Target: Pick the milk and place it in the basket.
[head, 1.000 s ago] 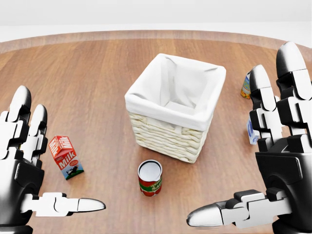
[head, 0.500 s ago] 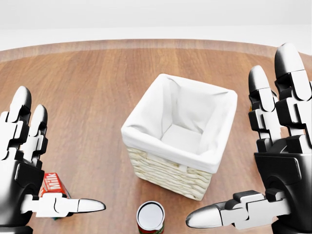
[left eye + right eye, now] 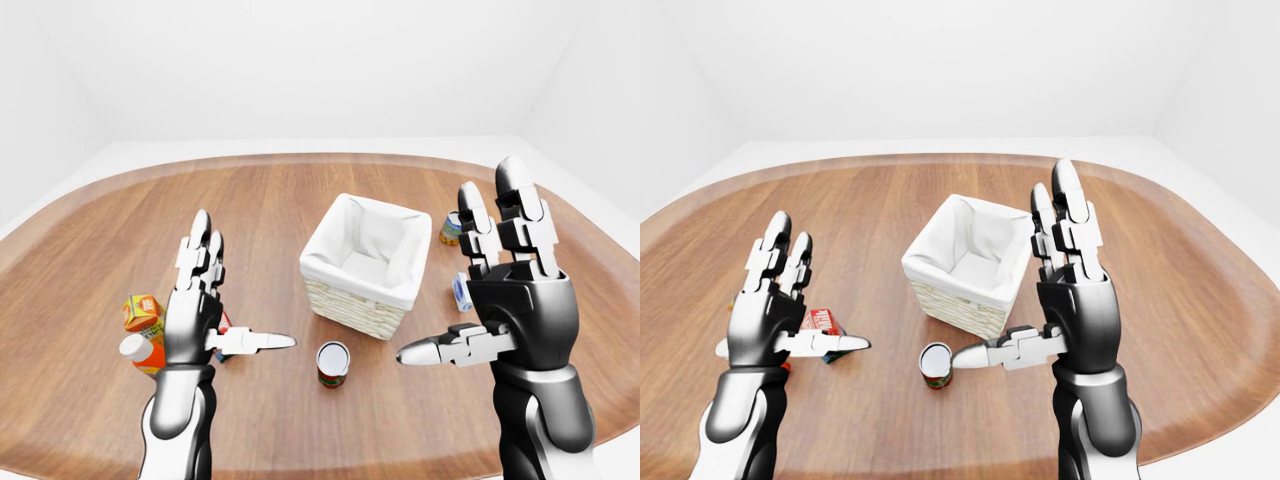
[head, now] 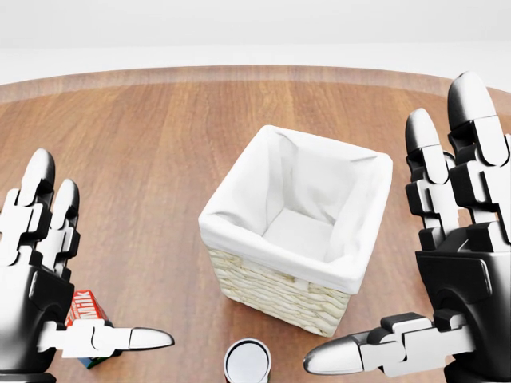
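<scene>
Camera shifted; red milk carton (image 4: pixel 85 315) sits half-hidden behind left hand (image 4: pixel 36 279).

Head camera moved: whole head view shifted down across last second, things themselves not displaced on table (image 4: pixel 160 144). Basket (image 4: pixel 295 231) now lower and larger in frame. Milk carton (image 4: pixel 86 313) shifted in frame from mid-left to bottom-left corner, now mostly hidden behind left hand (image 4: pixel 48 295). Can (image 4: pixel 247 363) cut by bottom edge. Small items once visible beside right hand (image 4: pixel 447 271) gone from head view. Left hand sits slightly lower in frame.
</scene>
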Tool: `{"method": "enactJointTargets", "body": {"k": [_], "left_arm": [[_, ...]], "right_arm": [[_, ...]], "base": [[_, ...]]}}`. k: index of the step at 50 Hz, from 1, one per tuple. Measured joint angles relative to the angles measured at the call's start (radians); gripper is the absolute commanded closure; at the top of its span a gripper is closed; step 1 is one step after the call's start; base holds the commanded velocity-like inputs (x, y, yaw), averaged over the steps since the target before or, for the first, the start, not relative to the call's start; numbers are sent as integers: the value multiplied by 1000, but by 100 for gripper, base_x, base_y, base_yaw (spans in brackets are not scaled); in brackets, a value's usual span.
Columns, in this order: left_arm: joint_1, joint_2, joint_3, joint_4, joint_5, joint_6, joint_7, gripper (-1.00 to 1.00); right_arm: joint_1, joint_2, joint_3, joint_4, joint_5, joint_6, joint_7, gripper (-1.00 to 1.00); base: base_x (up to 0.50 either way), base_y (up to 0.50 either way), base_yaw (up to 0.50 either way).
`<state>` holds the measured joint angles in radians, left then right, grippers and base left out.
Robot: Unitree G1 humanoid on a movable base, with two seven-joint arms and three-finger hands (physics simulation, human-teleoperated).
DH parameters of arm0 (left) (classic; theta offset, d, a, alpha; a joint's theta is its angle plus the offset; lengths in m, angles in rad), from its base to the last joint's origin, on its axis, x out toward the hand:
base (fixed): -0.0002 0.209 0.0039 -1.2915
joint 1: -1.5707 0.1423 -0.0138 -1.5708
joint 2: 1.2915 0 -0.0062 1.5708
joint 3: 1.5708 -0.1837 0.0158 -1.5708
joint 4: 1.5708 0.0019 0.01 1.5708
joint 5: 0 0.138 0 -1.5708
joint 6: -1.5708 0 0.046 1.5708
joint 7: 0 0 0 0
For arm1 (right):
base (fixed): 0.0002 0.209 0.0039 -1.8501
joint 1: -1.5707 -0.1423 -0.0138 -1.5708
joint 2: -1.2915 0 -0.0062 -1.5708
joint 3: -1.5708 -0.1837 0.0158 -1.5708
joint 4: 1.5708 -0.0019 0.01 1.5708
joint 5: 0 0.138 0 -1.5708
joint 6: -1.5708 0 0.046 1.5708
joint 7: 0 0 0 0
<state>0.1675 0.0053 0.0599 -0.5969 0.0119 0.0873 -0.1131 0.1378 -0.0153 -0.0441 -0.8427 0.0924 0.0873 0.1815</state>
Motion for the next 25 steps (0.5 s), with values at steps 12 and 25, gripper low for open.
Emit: {"method": "enactJointTargets", "body": {"k": [12, 25], "left_arm": [[-14, 5, 20, 23, 4, 0, 4, -100], [-88, 40, 100, 104, 12, 0, 5, -100]], "right_arm": [[3, 0, 4, -3, -3, 0, 2, -100], [4, -1, 12, 0, -7, 0, 6, -100]], "base": [[10, 0, 0], [0, 0, 0]]}}
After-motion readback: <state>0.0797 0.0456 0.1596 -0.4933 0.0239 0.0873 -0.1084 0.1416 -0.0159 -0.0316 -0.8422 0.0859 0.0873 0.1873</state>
